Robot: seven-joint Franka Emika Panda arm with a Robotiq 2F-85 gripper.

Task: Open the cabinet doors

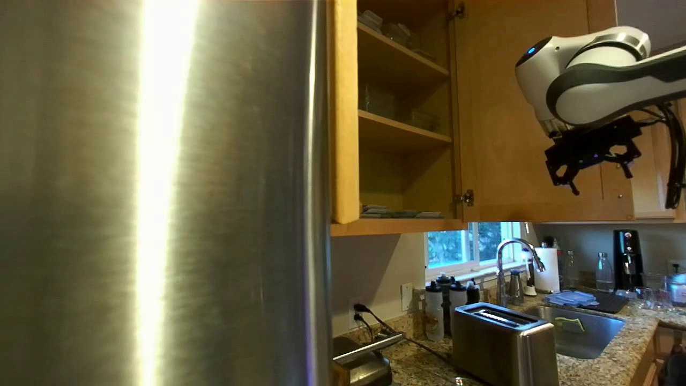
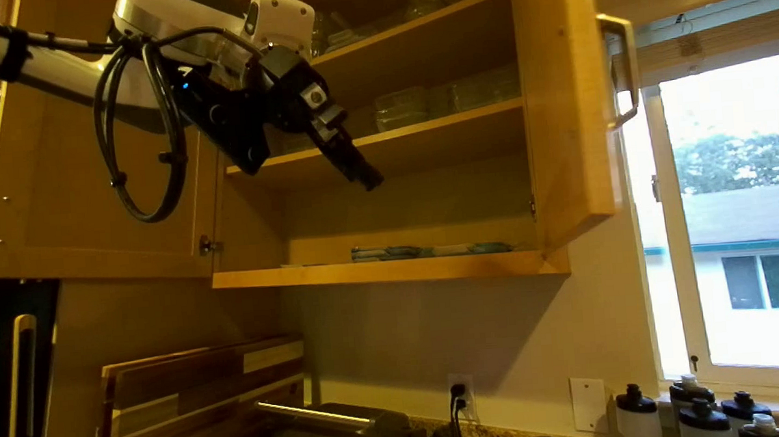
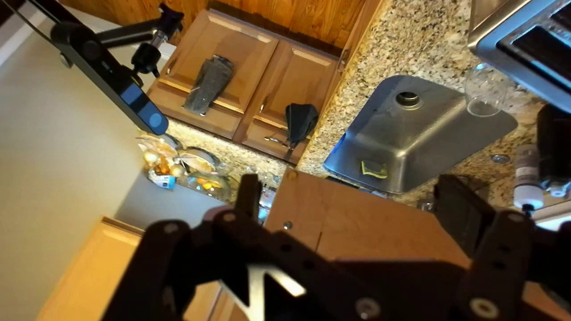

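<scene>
Fingers (image 3: 248,196): spread wide, gripping nothing; we see them tilt downward in both exterior views.
Window-side door (image 1: 496,134): past the fingertips and apart from them, standing open, its inner face toward them.
Its handling: a stiff panel, we judge, of fair weight yet light to swing on its hinge (image 1: 468,197); flat wood would likely slide under the fingers.
Bar handle (image 2: 630,68): on that door's outer face, the side away from the fingers. We would take hold here, pinching the bar crosswise; smooth metal may slip a little. From the inner side, a flat push near the free edge should need the least force.
Shelf (image 2: 438,122): set back from the fingers, between the doors; the clear containers (image 2: 401,108) on it look fragile, so we would avoid jolts.
Fridge-side door (image 2: 44,188): behind the fingers, open too, its handle hidden from us; it should handle alike.
Doors together: both swung wide, so we reckon the opening is done.
Toaster (image 1: 504,343): well below the fingers.
Sink (image 3: 428,138): below them too, beyond the toaster.
</scene>
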